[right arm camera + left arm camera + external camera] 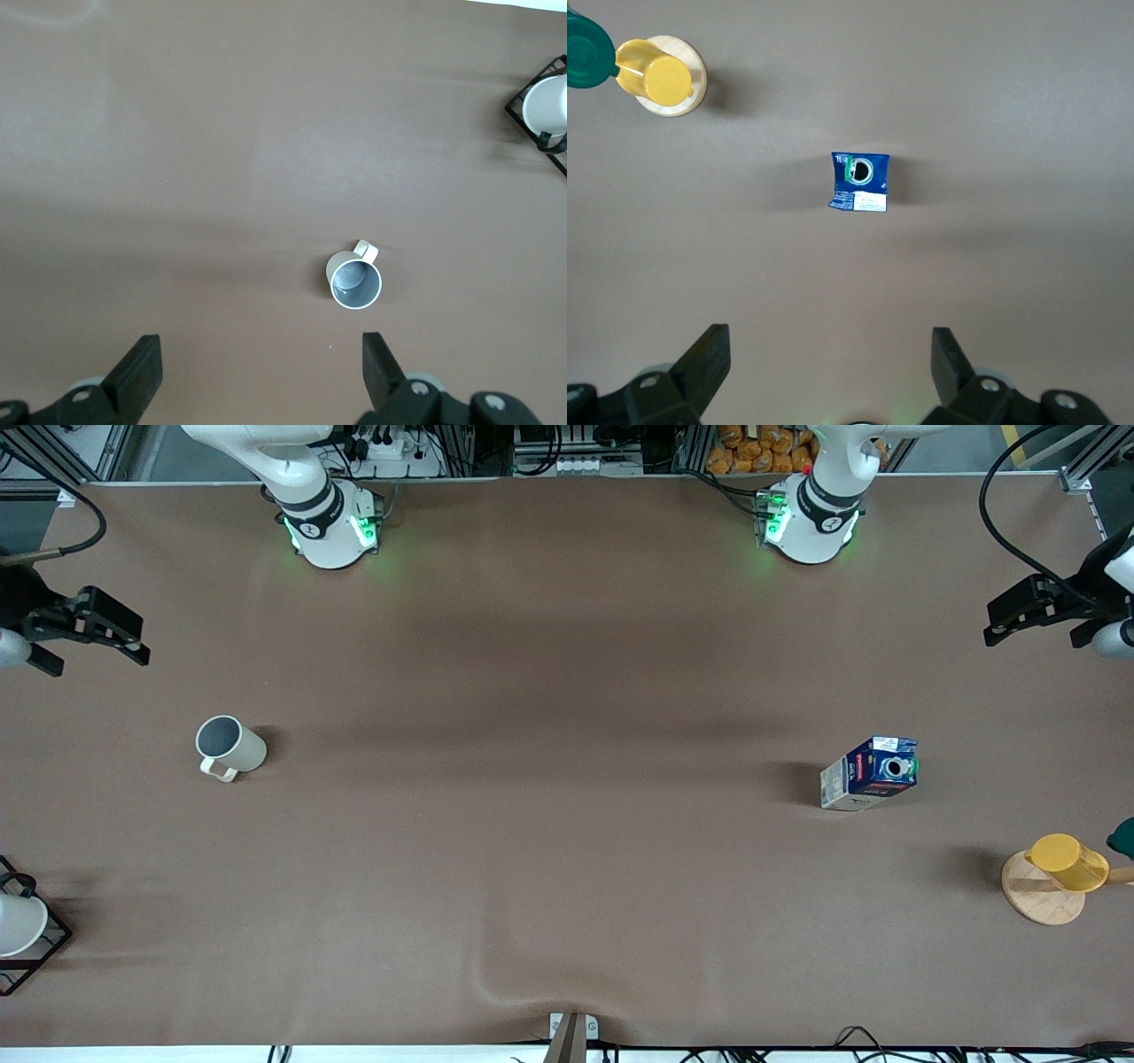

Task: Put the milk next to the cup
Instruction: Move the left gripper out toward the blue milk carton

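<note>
The milk [870, 772], a dark-blue gable-top carton with pale sides and a round cap, stands on the table toward the left arm's end; it also shows in the left wrist view [860, 181]. The cup [229, 747], a cream-white mug with a grey interior and one loop handle, stands toward the right arm's end and shows in the right wrist view [354, 281]. My left gripper [1032, 636] is open and empty, high over the table's edge at its own end [830, 356]. My right gripper [99, 655] is open and empty, high over its own end [261, 361].
A yellow cup on a wooden disc [1059, 875] stands nearer the front camera than the milk, with a green object [1123, 837] beside it. A white cup in a black wire rack [18, 926] stands at the right arm's end, nearer the camera than the mug.
</note>
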Robot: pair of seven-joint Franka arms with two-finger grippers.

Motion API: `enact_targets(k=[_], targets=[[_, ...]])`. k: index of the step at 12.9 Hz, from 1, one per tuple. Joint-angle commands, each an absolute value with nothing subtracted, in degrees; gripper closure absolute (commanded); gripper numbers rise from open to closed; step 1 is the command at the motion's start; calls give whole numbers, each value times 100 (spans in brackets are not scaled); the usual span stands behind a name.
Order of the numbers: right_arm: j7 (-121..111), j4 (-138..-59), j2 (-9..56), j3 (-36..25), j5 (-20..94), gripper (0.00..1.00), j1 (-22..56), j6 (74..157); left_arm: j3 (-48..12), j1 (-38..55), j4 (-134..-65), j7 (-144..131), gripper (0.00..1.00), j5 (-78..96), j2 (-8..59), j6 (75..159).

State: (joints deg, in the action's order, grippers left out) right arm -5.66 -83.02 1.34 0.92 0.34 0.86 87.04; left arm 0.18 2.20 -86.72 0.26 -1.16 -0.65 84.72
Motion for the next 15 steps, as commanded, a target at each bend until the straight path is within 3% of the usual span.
enact_targets(k=[1, 9, 13, 15], targets=[[-545, -8235, 114, 97, 0, 0, 0, 8344, 26, 264, -8657, 35, 0, -193, -105, 8429], [-589, -8288, 114, 105, 114, 0, -264, 8103, 9, 237, -8902, -44, 0, -193, 509, 8647], [-563, -8279, 79, 114, 114, 0, -272, 7981, 17, 202, -10184, -62, 0, -193, 527, 10218], [-527, -8279, 79, 114, 114, 0, -255, 7972, 18, 185, -10458, -62, 0, -193, 737, 10712]])
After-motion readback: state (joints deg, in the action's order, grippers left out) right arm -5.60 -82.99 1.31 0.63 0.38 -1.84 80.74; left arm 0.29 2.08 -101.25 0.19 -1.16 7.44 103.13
